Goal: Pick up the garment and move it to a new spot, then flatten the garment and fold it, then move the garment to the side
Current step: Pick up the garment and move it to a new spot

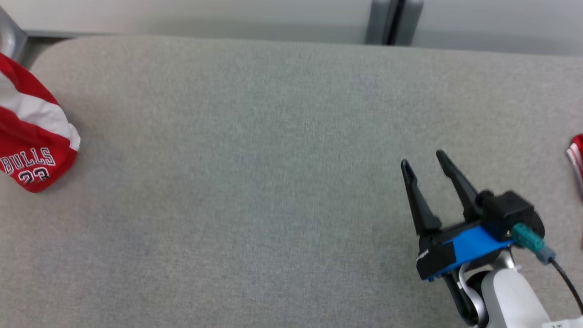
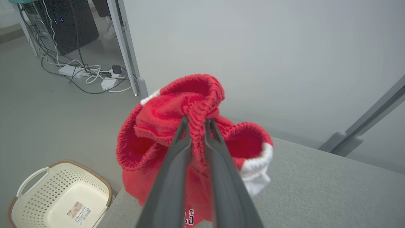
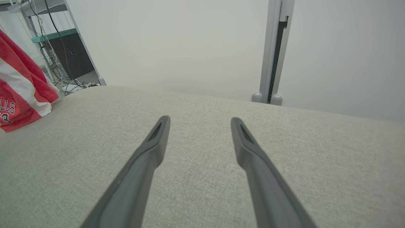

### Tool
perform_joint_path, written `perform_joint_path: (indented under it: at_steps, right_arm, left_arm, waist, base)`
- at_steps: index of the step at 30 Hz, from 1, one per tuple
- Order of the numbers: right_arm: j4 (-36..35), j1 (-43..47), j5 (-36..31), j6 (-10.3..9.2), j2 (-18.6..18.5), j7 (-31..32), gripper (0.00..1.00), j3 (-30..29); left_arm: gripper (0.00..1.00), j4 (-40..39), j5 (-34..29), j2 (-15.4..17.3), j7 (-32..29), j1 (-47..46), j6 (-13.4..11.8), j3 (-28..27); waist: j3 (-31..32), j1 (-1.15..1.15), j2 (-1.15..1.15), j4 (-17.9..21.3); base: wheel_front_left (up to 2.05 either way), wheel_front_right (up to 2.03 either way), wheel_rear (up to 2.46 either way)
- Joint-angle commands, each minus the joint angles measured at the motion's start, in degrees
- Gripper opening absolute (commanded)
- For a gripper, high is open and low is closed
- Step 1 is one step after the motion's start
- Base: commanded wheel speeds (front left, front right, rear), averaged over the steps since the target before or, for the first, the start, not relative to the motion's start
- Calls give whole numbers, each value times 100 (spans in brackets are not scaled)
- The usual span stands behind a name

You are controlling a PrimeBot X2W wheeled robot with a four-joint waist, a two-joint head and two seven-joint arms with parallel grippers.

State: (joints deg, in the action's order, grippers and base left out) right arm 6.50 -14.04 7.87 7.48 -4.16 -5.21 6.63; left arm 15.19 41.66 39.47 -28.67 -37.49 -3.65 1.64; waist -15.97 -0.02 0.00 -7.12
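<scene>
The garment point(image 1: 32, 136) is red with white stripes and "BULLS 23" lettering; it hangs at the far left of the head view, its lower end touching the grey table point(image 1: 273, 159). In the left wrist view my left gripper point(image 2: 196, 122) is shut on the ribbed red waistband of the garment point(image 2: 158, 117), which is bunched up and lifted over the table's corner. My right gripper point(image 1: 422, 159) is open at the lower right, fingers spread above bare table point(image 3: 202, 190) with nothing between them. From the right wrist, the garment point(image 3: 19, 91) shows far to the left.
A cream perforated basket point(image 2: 60, 196) stands on the floor beside the table corner. Cables and power strips point(image 2: 91, 72) lie on the floor beyond. A red and white cloth edge point(image 1: 576, 159) shows at the table's right edge. A grey post point(image 1: 394, 20) stands behind the table.
</scene>
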Motion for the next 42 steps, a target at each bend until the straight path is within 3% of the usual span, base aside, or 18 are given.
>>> perform_joint_path:
  at_steps: [1,5,10,21,27,33,37,39,40,42]
  right_arm:
    - [44,110,29,3,28,-27,100,-14]
    - [115,316,100,3,77,-37,100,-13]
    - [80,518,147,3,105,39,100,-21]
    - [-138,539,208,3,124,156,100,-4]
    - [-154,454,344,3,126,97,100,16]
    - [-83,364,430,3,126,-17,100,30]
    - [-49,345,422,3,128,-20,100,6]
    - [-38,342,416,3,124,2,100,-6]
    - [-36,351,411,3,124,15,100,-3]
    - [-34,396,390,3,124,45,100,-33]
  left_arm:
    - [0,-122,-46,40,-47,-184,91,92]
    - [0,-616,-163,0,-217,-692,310,437]
    - [0,-1298,-154,-357,-444,-1293,473,904]
    - [0,-1934,290,-1854,-366,-1410,350,1722]
    - [0,-1355,550,-2628,361,-620,216,1841]
    - [0,-158,375,-2801,1137,434,153,1938]
    - [0,679,14,-2716,1719,970,-76,2005]
    - [89,988,-119,-2729,2034,1125,-95,2045]
    - [100,1124,-126,-2760,2213,1198,-96,2008]
    - [100,1327,-209,-2764,2576,1324,-3,2020]
  waist:
    - [389,2,0,233]
    - [905,2,0,358]
    - [1248,2,0,608]
    - [1168,2,0,1470]
    - [903,2,0,1870]
    - [734,2,0,2012]
    - [725,2,0,1917]
    - [752,2,0,1825]
    - [771,2,0,1773]
    - [822,2,0,1654]
  base:
    - [0,0,0]
    - [0,0,0]
    - [0,0,0]
    - [0,0,0]
    - [0,0,0]
    - [0,0,0]
    - [0,0,0]
    - [0,0,0]
    - [0,0,0]
    - [0,0,0]
